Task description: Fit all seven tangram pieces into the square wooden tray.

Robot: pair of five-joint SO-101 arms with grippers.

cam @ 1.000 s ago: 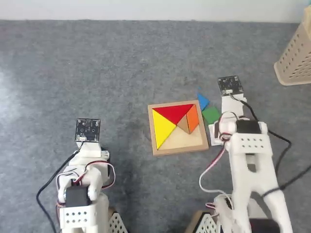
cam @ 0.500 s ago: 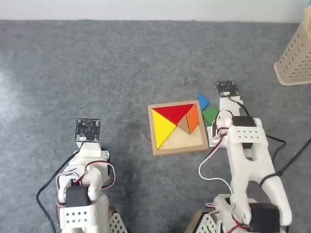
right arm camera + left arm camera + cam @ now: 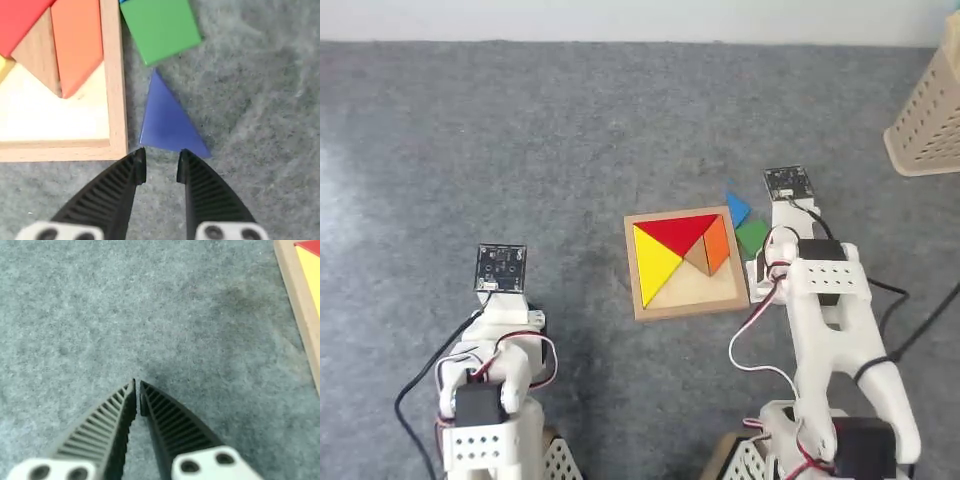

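The square wooden tray point(image 3: 642, 302) holds a red triangle point(image 3: 675, 232), a yellow triangle point(image 3: 653, 262), an orange piece point(image 3: 718, 243) and a wood-coloured triangle point(image 3: 698, 260). Its near part is bare. Just off its right rim lie a green square point(image 3: 752, 237) and a light blue triangle point(image 3: 738, 209). A dark blue triangle point(image 3: 167, 122) lies on the carpet beside the tray rim point(image 3: 116, 75), below the green square point(image 3: 160, 27). My right gripper point(image 3: 161, 161) stands open at that triangle's near edge, holding nothing. My left gripper point(image 3: 136, 386) is shut over bare carpet, left of the tray corner point(image 3: 295, 300).
Grey carpet covers the table. A beige slatted basket point(image 3: 930, 110) stands at the far right. The right arm point(image 3: 817, 268) hangs over the ground right of the tray. The left arm point(image 3: 500, 300) sits well to the tray's left.
The right arm drew back slightly and shifted a little left toward the tray, then held still. The left arm and the pieces have not moved.
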